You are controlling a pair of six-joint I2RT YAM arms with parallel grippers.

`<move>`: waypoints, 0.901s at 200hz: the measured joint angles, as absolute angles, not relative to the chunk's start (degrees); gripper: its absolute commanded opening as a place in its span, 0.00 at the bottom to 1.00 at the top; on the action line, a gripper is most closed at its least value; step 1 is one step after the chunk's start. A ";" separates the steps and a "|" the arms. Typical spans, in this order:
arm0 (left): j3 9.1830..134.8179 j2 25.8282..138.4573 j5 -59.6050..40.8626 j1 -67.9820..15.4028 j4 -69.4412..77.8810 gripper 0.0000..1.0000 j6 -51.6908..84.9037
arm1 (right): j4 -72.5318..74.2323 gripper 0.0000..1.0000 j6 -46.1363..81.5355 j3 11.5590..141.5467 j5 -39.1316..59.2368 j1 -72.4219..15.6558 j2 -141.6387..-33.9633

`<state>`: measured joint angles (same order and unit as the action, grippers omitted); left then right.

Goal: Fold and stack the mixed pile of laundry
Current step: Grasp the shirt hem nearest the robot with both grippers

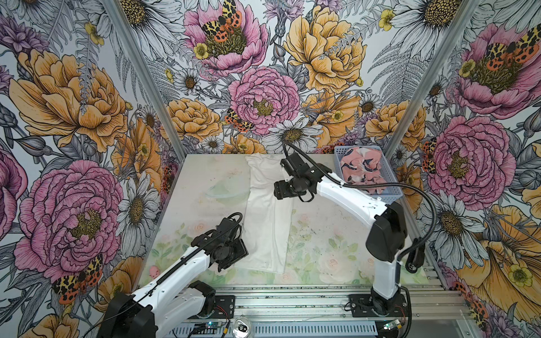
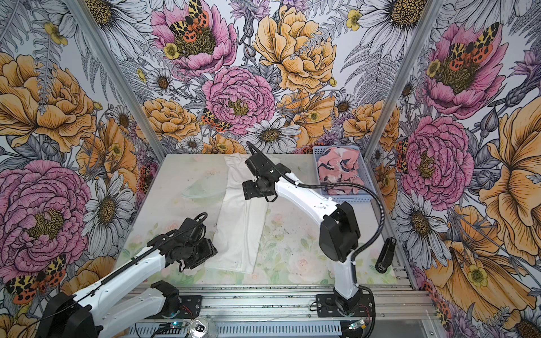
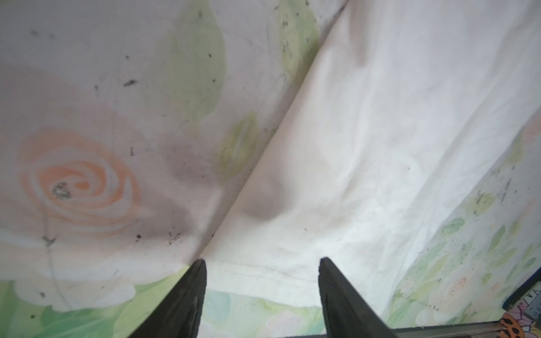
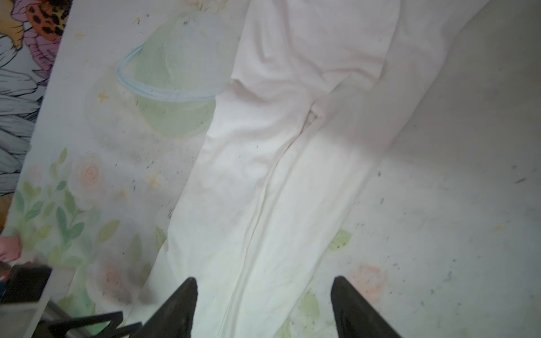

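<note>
One basket [image 1: 389, 198] at the far right corner of the tabletop [image 1: 322, 234] holds the one pink garment [image 1: 363, 169]. The one white garment [image 1: 268, 222] lies mid-table, far edge to near; left gripper [image 3: 262, 263] and right gripper [image 4: 263, 282] hang over it, jaws spread wide, empty

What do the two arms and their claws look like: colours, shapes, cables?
The left arm and right arm have smooth white shells with bulky black joints. A black ribbed cable runs along each. The left claw and right claw each have two dark, tapered fingers with finely ridged faces. I see no readable markings.
</note>
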<state>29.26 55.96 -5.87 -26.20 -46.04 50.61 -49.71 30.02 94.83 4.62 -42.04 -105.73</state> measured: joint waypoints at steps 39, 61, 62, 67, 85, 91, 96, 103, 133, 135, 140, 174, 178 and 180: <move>29.26 60.12 -5.80 -26.46 -44.64 0.68 48.05 | -44.01 0.71 43.66 64.51 7.90 -51.48 -95.70; 29.26 63.00 -5.82 -27.66 -43.77 0.67 47.18 | -40.97 0.71 49.56 56.75 9.39 -55.57 -95.59; 29.26 63.16 -5.82 -27.77 -43.70 0.67 47.09 | -40.77 0.71 50.00 56.49 9.47 -55.81 -95.59; 29.26 63.55 -5.80 -28.12 -43.62 0.66 46.92 | -40.10 0.71 50.89 55.81 9.76 -56.51 -95.59; 29.26 63.72 -5.76 -29.19 -43.24 0.63 46.83 | -36.69 0.71 53.69 55.66 10.37 -58.57 -95.35; 29.26 63.75 -5.76 -29.39 -43.20 0.63 46.87 | -35.40 0.71 54.28 55.68 10.68 -59.05 -95.35; 29.23 63.72 -5.76 -29.54 -43.20 0.62 46.92 | -34.72 0.71 54.61 55.68 10.92 -59.37 -95.35; 29.23 63.70 -5.76 -29.71 -43.20 0.62 46.94 | -33.71 0.71 55.00 55.70 11.29 -59.81 -95.35; 28.69 62.92 -5.72 -30.39 -43.05 0.62 47.03 | -31.75 0.69 55.55 55.70 12.67 -60.05 -95.37; 28.64 62.87 -5.72 -30.46 -43.03 0.62 47.09 | -31.66 0.69 55.53 55.72 12.80 -60.05 -95.39; 28.60 62.81 -5.69 -30.55 -43.00 0.62 47.13 | -31.42 0.68 55.55 55.72 13.08 -60.05 -95.44; 28.45 62.67 -5.65 -30.65 -42.85 0.62 47.59 | -30.87 0.45 54.78 57.80 15.38 -60.10 -99.42; 28.45 62.67 -5.65 -30.70 -42.81 0.62 47.62 | -30.65 0.42 54.59 58.11 15.57 -60.10 -99.70; 28.42 62.67 -5.63 -30.72 -42.81 0.62 47.62 | -30.48 0.40 54.59 58.26 15.64 -60.10 -99.90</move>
